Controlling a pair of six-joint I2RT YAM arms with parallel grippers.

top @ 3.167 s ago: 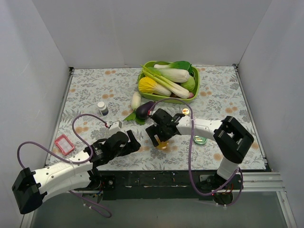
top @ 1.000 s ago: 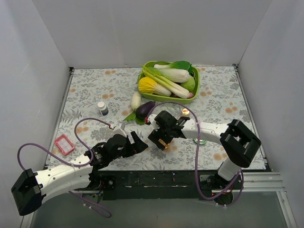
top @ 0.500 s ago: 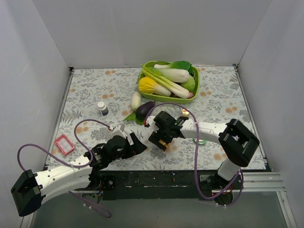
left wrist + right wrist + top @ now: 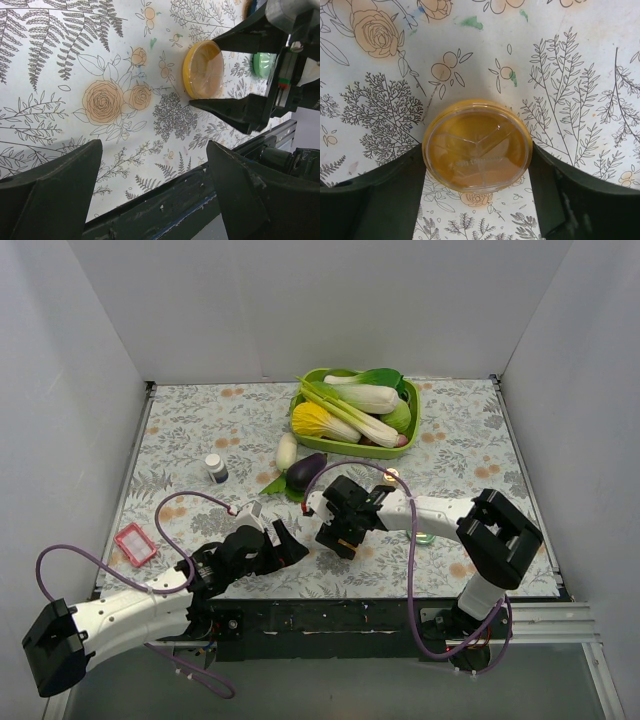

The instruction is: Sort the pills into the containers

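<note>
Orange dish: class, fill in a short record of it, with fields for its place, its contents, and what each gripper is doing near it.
Thing: orange dish, round, translucent
Place: flat on the flowered tablecloth
Contents: a three-part divider shows; no pills seen
Right gripper: a finger on each side, close against the rim; firm grip not certain
Left gripper: open, apart from the dish, nothing between its fingers
Neighbour: green dish, beyond the right gripper

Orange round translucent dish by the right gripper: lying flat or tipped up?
Flat. The orange round translucent dish sits level on the flowered tablecloth, no edge lifted in either wrist view; the right gripper straddles it.
</note>
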